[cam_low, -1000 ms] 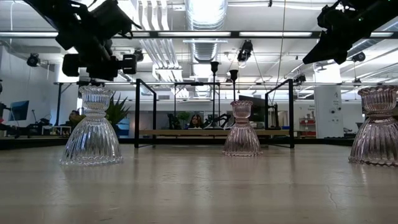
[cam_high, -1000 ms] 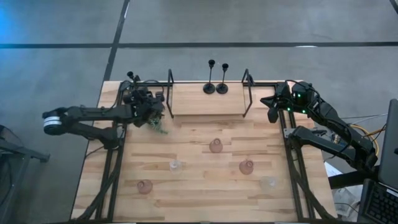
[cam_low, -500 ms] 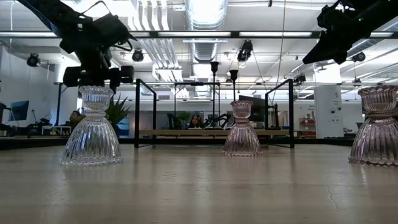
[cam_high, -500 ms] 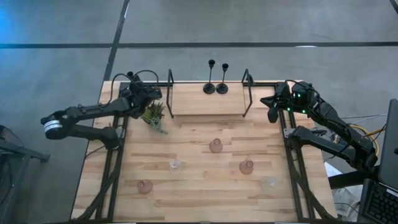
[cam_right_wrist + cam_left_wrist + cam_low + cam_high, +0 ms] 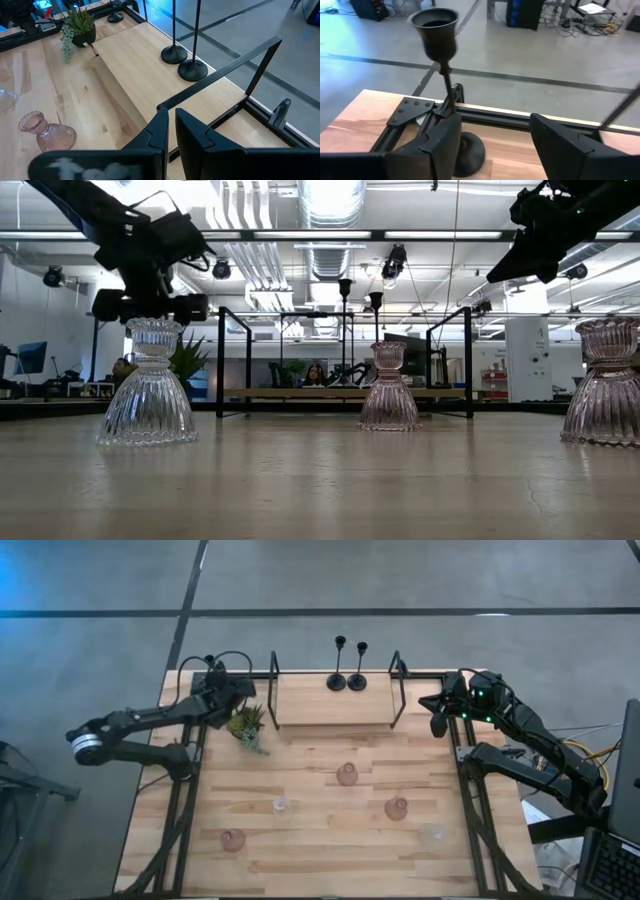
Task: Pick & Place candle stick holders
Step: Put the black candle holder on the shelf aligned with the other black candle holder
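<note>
L end effector (image 5: 492, 145) spread open at the table's (image 5: 320, 850) far-left corner, a black stemmed holder (image 5: 440, 75) upright in front of its fingers, not gripped. R end effector (image 5: 171, 131) clenched, empty, by far-right edge. Two black holders (image 5: 348, 680) on raised shelf (image 5: 300, 705); glass holders (image 5: 347, 775) mid-table.
</note>
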Robot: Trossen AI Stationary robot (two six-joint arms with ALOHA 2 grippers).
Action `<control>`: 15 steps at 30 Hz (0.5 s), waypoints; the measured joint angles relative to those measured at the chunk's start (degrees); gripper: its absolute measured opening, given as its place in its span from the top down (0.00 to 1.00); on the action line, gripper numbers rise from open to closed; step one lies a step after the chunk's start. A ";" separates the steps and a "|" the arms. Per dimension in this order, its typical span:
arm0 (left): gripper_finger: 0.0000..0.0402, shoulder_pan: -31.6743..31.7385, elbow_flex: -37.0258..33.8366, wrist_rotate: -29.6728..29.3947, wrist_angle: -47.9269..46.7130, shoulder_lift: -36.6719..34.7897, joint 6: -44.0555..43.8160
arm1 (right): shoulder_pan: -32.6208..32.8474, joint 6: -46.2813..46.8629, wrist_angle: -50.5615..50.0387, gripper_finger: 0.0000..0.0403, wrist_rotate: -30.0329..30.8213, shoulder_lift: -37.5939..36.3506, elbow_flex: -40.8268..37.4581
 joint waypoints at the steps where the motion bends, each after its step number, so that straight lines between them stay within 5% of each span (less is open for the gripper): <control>1: 0.39 0.58 -0.23 0.02 0.49 0.26 -0.01 | 0.00 0.01 0.00 0.93 0.01 0.00 0.00; 15: 0.39 7.40 -0.37 1.34 9.78 9.39 6.25 | -0.02 0.00 0.00 0.93 0.00 0.00 0.00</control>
